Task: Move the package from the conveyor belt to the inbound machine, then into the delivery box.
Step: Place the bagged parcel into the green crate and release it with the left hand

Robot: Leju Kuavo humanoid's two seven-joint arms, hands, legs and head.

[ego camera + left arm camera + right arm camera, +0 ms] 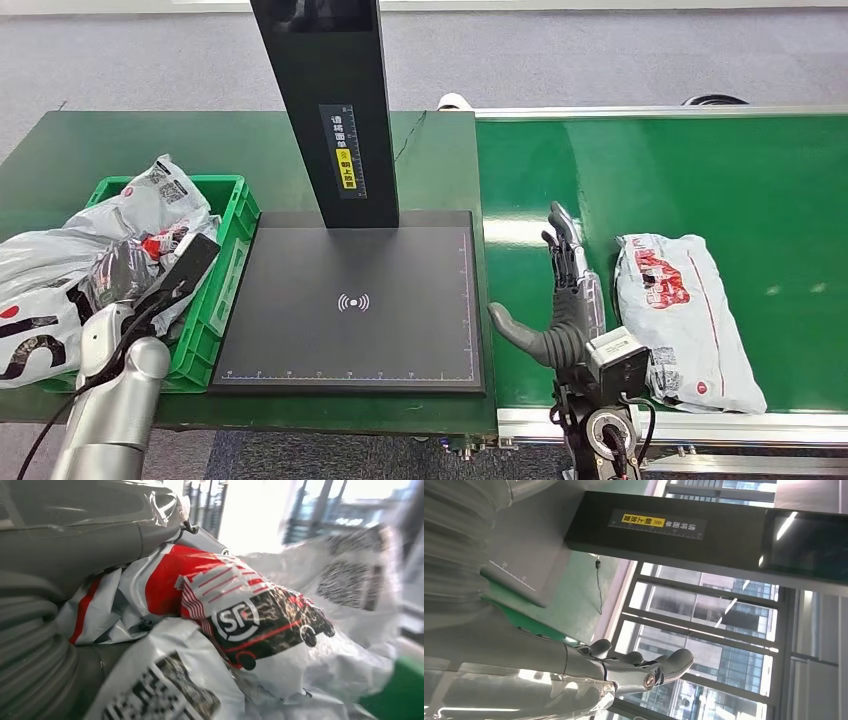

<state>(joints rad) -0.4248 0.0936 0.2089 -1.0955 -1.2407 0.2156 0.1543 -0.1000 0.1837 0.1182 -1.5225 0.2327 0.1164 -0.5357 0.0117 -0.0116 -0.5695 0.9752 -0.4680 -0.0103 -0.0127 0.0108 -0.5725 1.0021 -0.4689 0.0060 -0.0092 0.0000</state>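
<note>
Green conveyor belt carries the white courier package flat, just right of the right robot hand, fingers apart, holding nothing; suggest sliding fingers under its near edge, thumb over, before lifting toward the inbound machine.

A grey floor stretches beyond the green work surfaces in the head view, where a small white rounded object and a dark curved one sit at the far edge. In the right wrist view, tall windows with dark frames look out on glass-fronted buildings in daylight.
</note>
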